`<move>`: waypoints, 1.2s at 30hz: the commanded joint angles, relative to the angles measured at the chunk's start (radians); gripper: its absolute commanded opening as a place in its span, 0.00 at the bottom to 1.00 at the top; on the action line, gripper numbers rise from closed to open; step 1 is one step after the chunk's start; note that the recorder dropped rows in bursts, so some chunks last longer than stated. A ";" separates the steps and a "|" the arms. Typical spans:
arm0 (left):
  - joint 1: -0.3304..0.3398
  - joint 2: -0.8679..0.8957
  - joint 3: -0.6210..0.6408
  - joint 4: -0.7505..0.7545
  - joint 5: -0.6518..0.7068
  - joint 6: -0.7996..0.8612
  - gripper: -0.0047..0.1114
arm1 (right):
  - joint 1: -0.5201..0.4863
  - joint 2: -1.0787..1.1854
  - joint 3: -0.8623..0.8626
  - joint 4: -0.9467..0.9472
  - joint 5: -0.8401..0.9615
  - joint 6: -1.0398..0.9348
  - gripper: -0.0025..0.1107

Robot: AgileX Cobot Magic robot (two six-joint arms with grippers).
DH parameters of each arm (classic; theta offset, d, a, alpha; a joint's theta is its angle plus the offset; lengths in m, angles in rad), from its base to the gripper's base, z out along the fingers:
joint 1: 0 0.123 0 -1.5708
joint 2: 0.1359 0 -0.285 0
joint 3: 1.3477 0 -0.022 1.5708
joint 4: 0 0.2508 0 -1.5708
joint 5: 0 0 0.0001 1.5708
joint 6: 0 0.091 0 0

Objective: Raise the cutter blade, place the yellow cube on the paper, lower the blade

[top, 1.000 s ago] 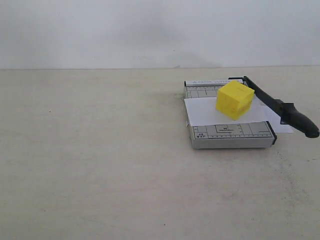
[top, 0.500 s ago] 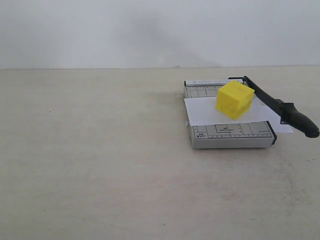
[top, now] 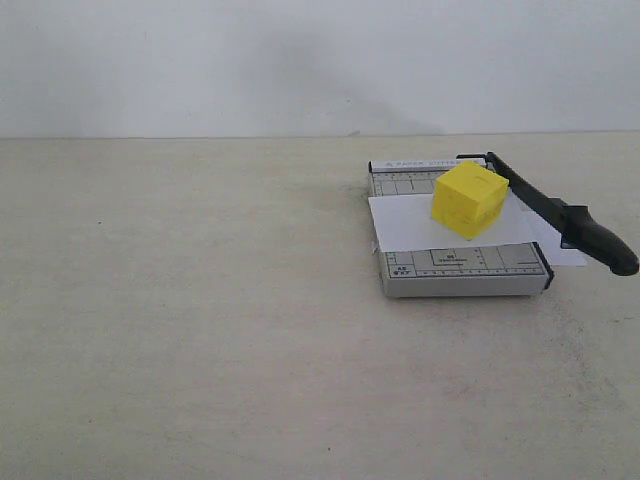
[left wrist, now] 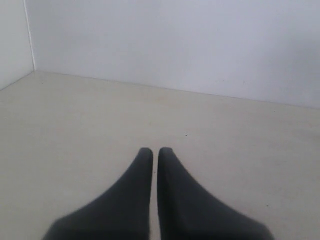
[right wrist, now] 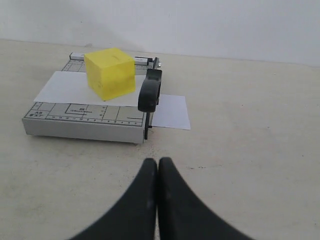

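The yellow cube (top: 470,199) (right wrist: 109,73) rests on the white paper (top: 415,224) (right wrist: 65,87), which lies across the grey gridded cutter board (top: 460,270) (right wrist: 82,122). The black cutter blade (top: 560,215) (right wrist: 150,90) is raised at a slant above the board's right edge, its thick handle end sticking out past the board. My right gripper (right wrist: 156,161) is shut and empty, hovering over the table short of the board's near corner. My left gripper (left wrist: 155,150) is shut with a thin slit between its fingers, over bare table. Neither gripper shows in the exterior view.
The board sits on a pale beige table (top: 200,320) against a white wall (top: 300,60). In the left wrist view a wall corner (left wrist: 30,45) stands at the table's far edge.
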 commanded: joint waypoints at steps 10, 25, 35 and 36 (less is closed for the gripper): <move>-0.040 -0.003 0.004 0.031 0.017 -0.006 0.08 | -0.001 -0.007 -0.001 0.001 -0.002 0.006 0.02; -0.335 -0.003 0.004 -0.056 0.137 -0.010 0.08 | -0.001 -0.007 -0.001 0.001 -0.002 0.006 0.02; -0.335 -0.003 0.004 -0.052 0.130 0.000 0.08 | -0.001 -0.007 -0.001 0.001 -0.002 0.006 0.02; -0.335 -0.003 0.004 -0.052 0.130 0.000 0.08 | -0.001 -0.007 -0.001 0.001 -0.002 0.006 0.02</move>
